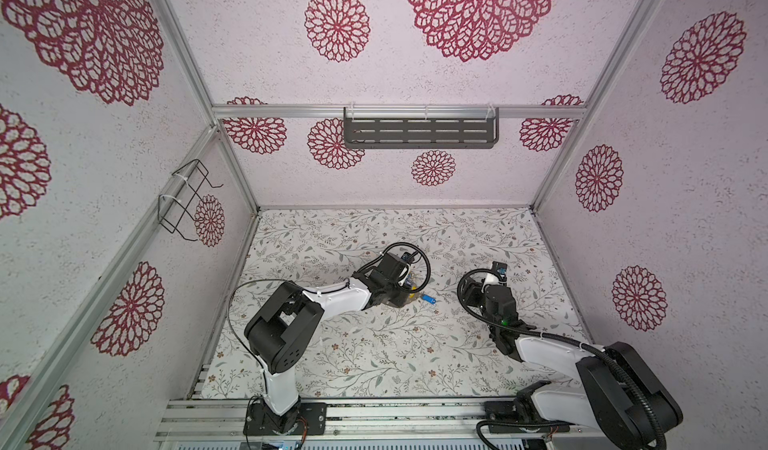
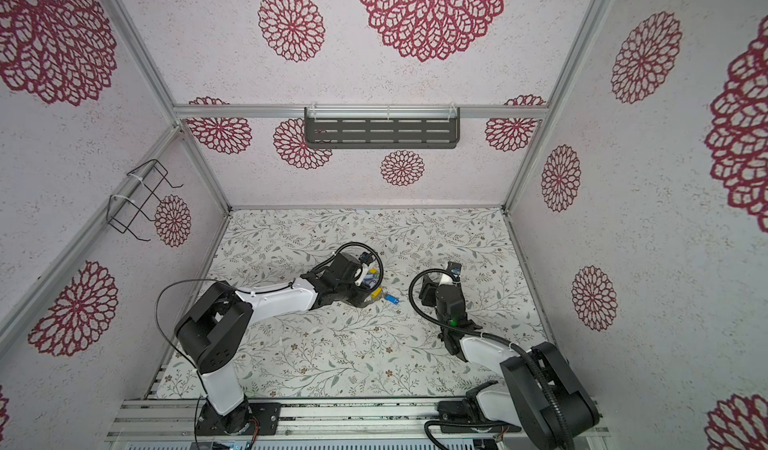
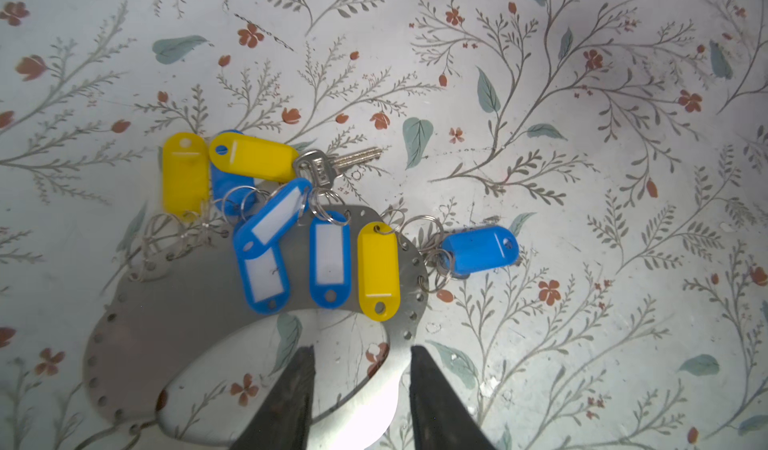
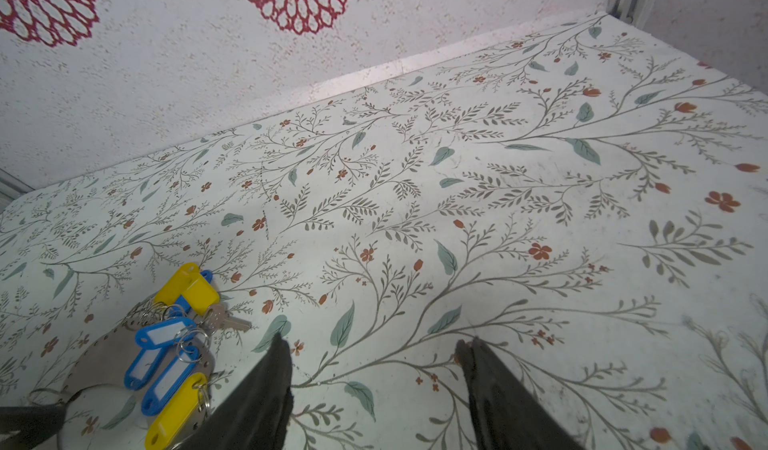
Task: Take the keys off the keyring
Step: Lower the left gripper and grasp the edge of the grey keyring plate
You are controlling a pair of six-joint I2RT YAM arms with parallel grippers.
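The keyring is a flat grey metal ring with holes along its rim, lying on the floral table. Several keys hang from it on small loops: yellow tags, blue tags and one bare metal key. One blue tag lies outside the rim and shows in both top views. My left gripper hangs over the ring with its jaws apart, one finger inside the hole, the other at the outer edge, straddling the band. My right gripper is open over bare table, right of the keys.
A dark slotted shelf hangs on the back wall and a black wire rack on the left wall. Patterned walls close in the table on three sides. A metal rail carrying both arm bases runs along the front.
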